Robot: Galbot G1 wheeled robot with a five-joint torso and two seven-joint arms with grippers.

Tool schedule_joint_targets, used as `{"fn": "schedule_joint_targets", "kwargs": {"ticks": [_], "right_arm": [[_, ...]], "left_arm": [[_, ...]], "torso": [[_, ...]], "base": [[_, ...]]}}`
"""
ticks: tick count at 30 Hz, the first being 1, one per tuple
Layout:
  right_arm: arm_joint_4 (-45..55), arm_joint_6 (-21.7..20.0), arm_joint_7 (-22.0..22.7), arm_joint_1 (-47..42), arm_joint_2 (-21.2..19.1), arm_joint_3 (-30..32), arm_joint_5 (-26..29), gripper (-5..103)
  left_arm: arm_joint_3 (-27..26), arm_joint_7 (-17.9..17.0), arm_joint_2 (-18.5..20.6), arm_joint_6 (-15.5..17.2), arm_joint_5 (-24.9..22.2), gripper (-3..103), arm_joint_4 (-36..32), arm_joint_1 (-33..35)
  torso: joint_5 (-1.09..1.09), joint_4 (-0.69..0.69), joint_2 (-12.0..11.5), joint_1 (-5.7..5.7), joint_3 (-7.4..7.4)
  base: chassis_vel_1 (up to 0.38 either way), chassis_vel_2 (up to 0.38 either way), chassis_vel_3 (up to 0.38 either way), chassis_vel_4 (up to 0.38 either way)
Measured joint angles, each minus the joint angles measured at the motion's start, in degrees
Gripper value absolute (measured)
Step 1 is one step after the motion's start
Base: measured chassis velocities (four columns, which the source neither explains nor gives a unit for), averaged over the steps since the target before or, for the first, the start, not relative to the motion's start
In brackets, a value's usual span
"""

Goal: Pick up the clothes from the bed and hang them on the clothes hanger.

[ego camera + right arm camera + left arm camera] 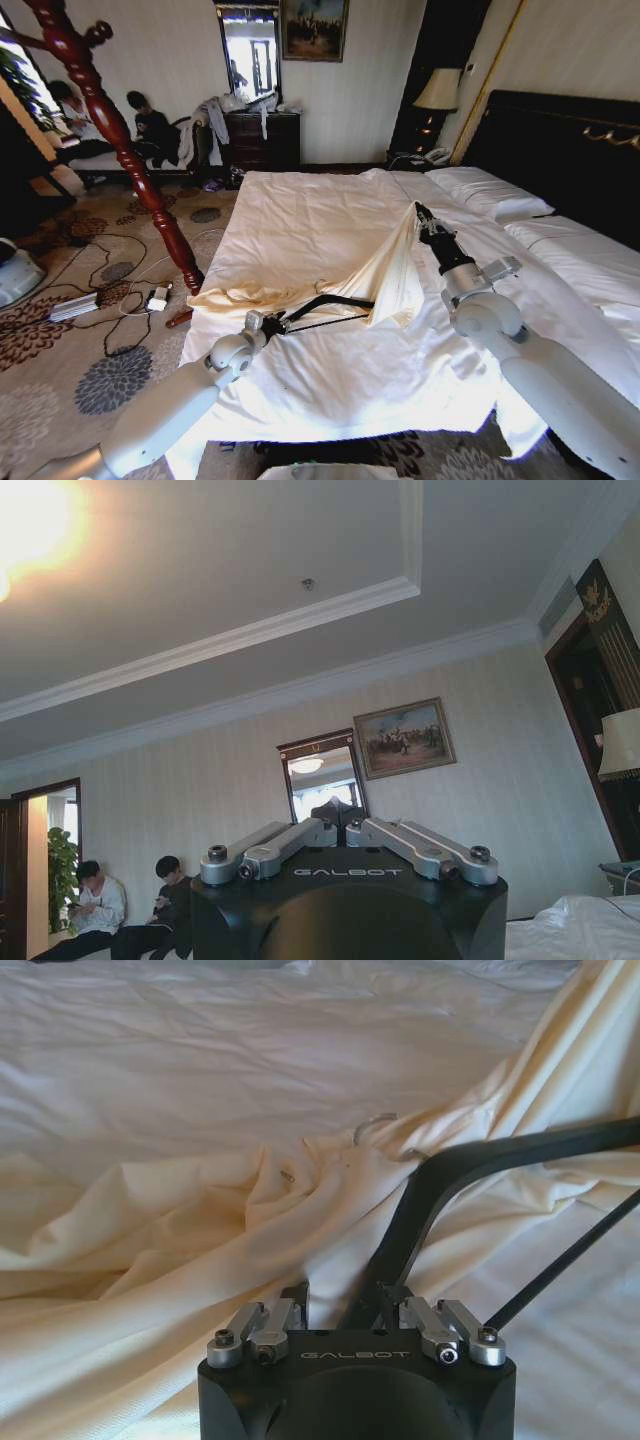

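A cream garment, the clothes [330, 285], lies across the white quilt of the bed [300, 215]. One end is pulled up into a peak, and my right gripper [419, 210] is shut on that peak, arm reaching over the bed. In the right wrist view that gripper [338, 826] points up at the ceiling, fingers together. My left gripper [276, 325] is low over the near side of the bed, partly open around the black clothes hanger [330, 300]. The left wrist view shows the hanger's arm [440, 1175] rising from the left gripper [340, 1302] against the cream cloth [180, 1220], its wire hook [372, 1123] resting on the fabric.
A red turned wooden post [120, 140] stands on the carpet left of the bed, with cables and a power strip [75, 305] around its foot. The black headboard [570, 150] runs along the right. A dark dresser [262, 138] and a lamp [438, 92] stand at the far wall.
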Motion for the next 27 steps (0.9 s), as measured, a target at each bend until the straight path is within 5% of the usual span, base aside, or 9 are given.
{"fn": "schedule_joint_targets", "kwargs": {"ticks": [7,10,14,27], "right_arm": [[0.1,0.0,0.0,0.0,-0.1,0.0,0.0,0],[0.2,0.0,0.0,-0.3,-0.1,0.2,-0.1,0],[0.4,0.1,0.0,-0.4,0.0,0.4,-0.2,0],[0.5,0.2,0.0,-0.9,0.1,0.7,-0.5,0]], "left_arm": [[2.8,1.0,0.2,1.4,0.4,46,0.2,-1.2],[3.5,1.3,1.0,1.6,0.5,61,-0.3,-1.5],[4.0,1.4,1.1,1.6,0.7,67,0.4,-2.0],[2.9,1.8,1.6,0.1,1.7,23,-1.8,-1.3]], "torso": [[0.00,-0.02,0.0,0.01,0.00],[0.00,-0.01,0.0,0.00,0.00],[0.00,0.00,0.0,0.01,0.00],[-0.01,0.00,0.0,0.01,0.00]], "base": [[0.000,0.000,0.000,0.000],[0.000,0.000,0.000,0.000],[0.000,0.000,0.000,0.000],[0.000,0.000,0.000,0.000]]}}
